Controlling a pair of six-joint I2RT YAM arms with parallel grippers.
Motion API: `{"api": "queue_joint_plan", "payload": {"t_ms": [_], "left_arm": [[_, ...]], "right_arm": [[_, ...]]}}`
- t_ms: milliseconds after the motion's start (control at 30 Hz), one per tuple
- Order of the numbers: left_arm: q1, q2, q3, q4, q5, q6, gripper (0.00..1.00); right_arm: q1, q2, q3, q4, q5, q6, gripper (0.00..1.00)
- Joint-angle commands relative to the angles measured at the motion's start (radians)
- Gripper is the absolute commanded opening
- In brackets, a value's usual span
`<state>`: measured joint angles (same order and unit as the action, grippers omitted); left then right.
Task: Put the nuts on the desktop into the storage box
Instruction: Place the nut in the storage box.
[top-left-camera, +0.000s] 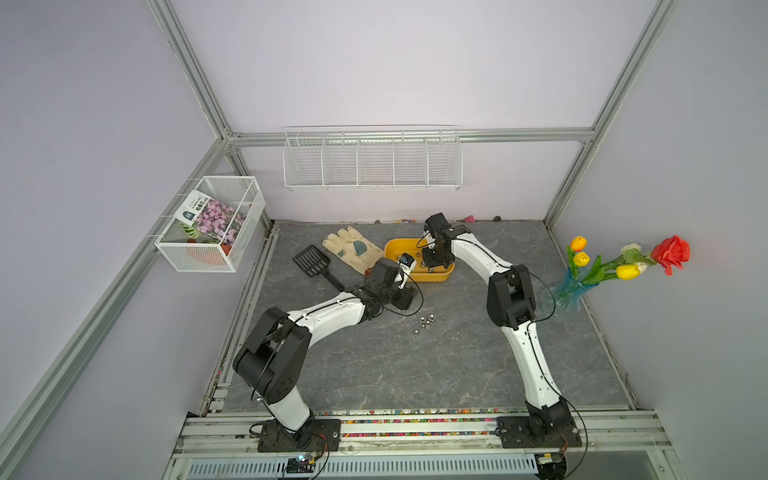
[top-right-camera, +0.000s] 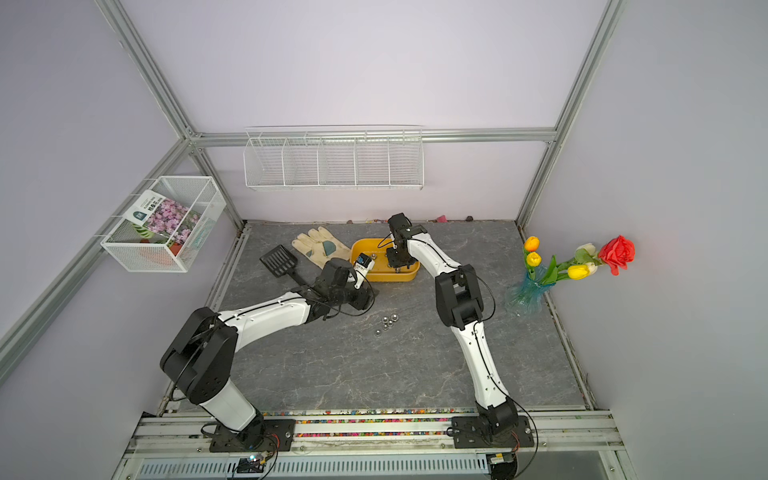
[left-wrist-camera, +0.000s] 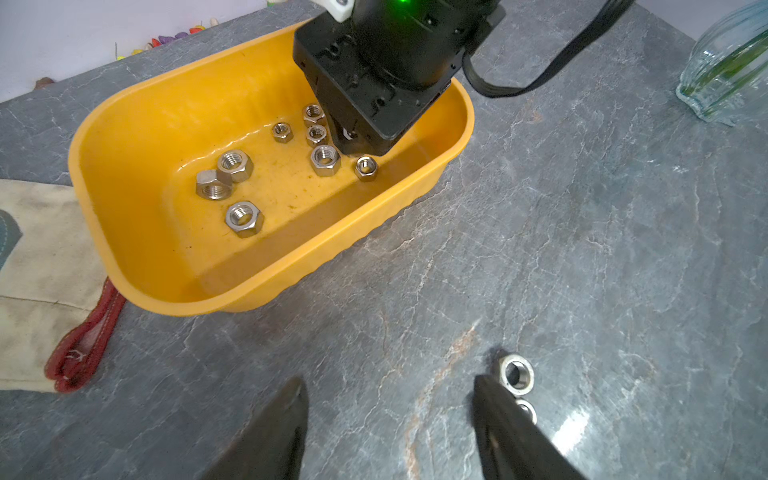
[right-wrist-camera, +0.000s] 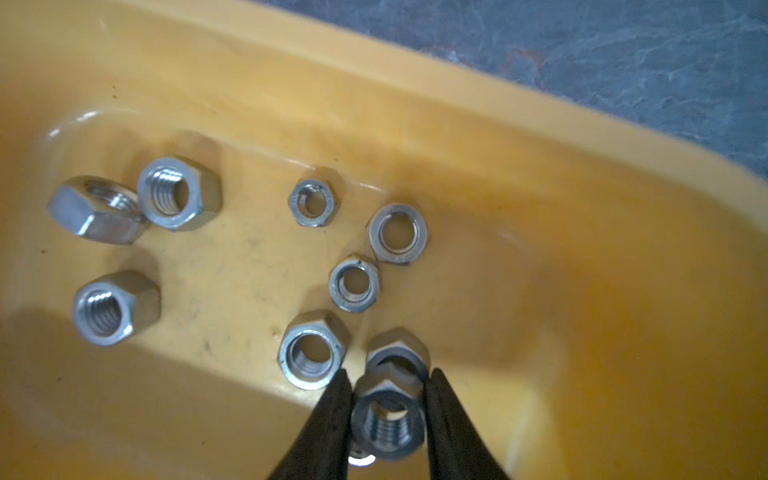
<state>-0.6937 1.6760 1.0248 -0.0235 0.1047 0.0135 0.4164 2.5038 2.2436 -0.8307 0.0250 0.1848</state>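
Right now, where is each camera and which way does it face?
Top views: high at the front, looking down on the desktop; both arms whole.
Left wrist: behind the open left claw, facing the yellow box; right arm shows.
Right wrist: over the box, looking in past the right claw gripping a nut.
Shared: wrist views both show the box's nuts.

Soft, even light with faint shadows. Glare spots the tabletop (left-wrist-camera: 571, 428) in the left wrist view; the nearest nuts (right-wrist-camera: 389, 424) blur in the right wrist view.

2 high overviews of desktop (top-left-camera: 374, 365); 2 wrist close-ups, both on storage box (left-wrist-camera: 291, 266)
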Motion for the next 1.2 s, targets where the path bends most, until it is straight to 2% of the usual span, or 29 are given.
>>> {"api": "queue_joint_plan", "payload": {"t_ms": [0,233,567,667,900,1000,1167], "left_arm": [[0.005,0.005,0.013,0.013,0.01,0.018,0.66],[0.005,-0.05,-0.025,0.036,0.006,0.023,0.65],[0.005,-0.181,-0.09,0.043,-0.023,0.017,0.66],[0.004,-0.222,-0.102,0.033,-0.023,0.008,0.66],[-0.014,-0.299,-0.152,0.002,-0.029,-0.021,0.66],[-0.04,-0.331,-0.181,-0.004,-0.051,-0.036,0.66],[-0.066,-0.378,-0.226,-0.003,-0.068,-0.057,0.66]], "right_arm": [[-0.004,0.012,0.006,-0.016,-0.011,-0.011,0.39],[-0.004,-0.056,-0.001,-0.041,-0.039,-0.023,0.45],[0.056,-0.365,-0.211,0.025,0.022,-0.048,0.46],[0.101,-0.474,-0.32,0.036,0.069,-0.057,0.46],[0.2,-0.711,-0.723,0.115,0.116,0.015,0.46],[0.232,-0.758,-0.856,0.143,0.108,0.049,0.46],[0.27,-0.768,-0.992,0.191,0.092,0.092,0.46]]}}
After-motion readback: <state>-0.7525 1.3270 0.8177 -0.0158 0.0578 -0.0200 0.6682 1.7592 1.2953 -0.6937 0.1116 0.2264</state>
